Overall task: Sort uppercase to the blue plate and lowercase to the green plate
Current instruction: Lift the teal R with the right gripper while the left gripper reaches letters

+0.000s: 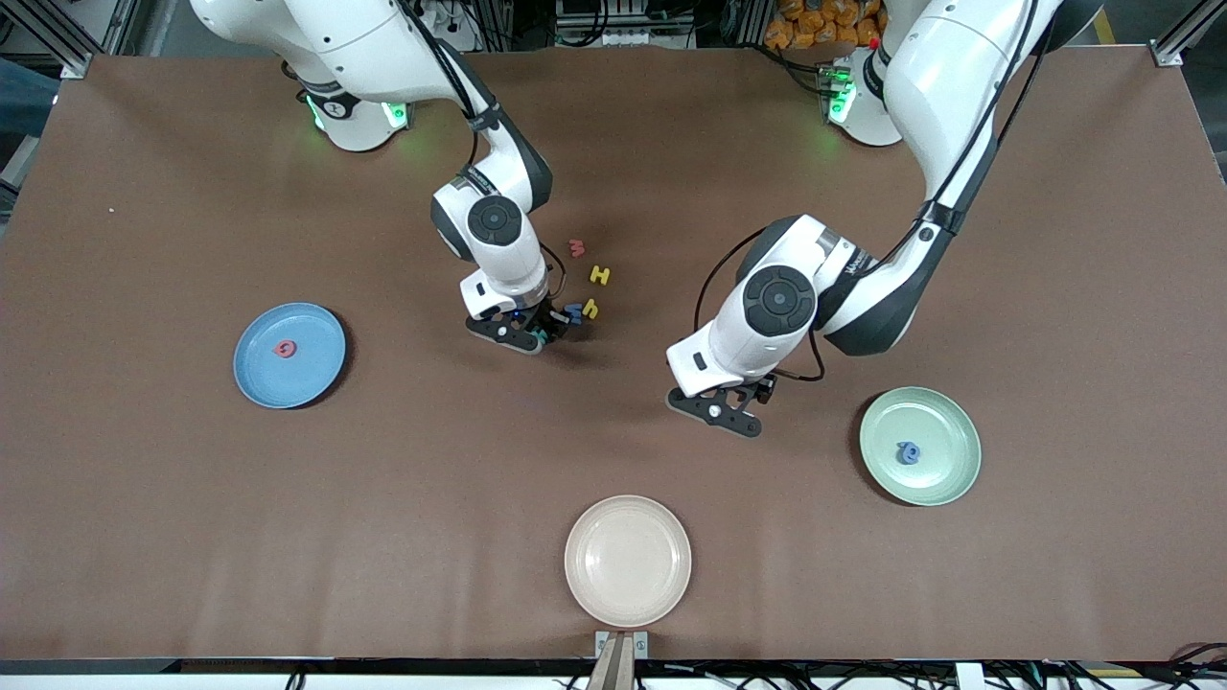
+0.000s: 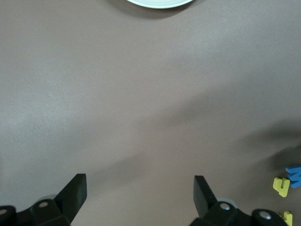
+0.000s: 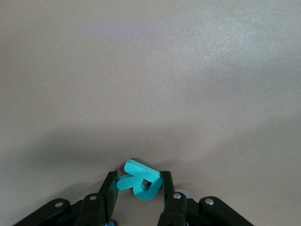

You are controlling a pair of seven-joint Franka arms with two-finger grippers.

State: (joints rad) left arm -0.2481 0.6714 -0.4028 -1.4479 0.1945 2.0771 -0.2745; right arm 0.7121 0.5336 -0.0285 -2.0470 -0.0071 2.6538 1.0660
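Right gripper point(image 3: 137, 184) has its two fingers point(image 3: 107, 190) pinched onto the teal-green R point(image 3: 139, 184), which sits tilted between them above bare table point(image 1: 173, 498) (in the front view the grip itself is mostly hidden under the wrist). This gripper point(image 1: 543, 333) is over the middle of the table, just beside the cluster of loose letters.

Left gripper point(image 2: 140, 195) has its fingers spread wide with nothing between them, over bare tabletop between the letter cluster and the green plate point(image 1: 949, 422).

In the cluster, the red w point(image 1: 576, 247) lies farthest from the front camera, the yellow H point(image 1: 600, 276) a little nearer, and the yellow h point(image 1: 590, 308) nearer again, with a blue letter point(image 1: 573, 310) touching or just beside it; which blue letter it is cannot be told.

Toward the right arm's end of the table, the blue plate point(image 1: 259, 379) holds the red G-like letter point(image 1: 285, 349). Toward the left arm's end, the green plate holds the blue a-like letter point(image 1: 908, 452). A cream plate point(image 1: 628, 599) sits nearest the front camera, between the other two.
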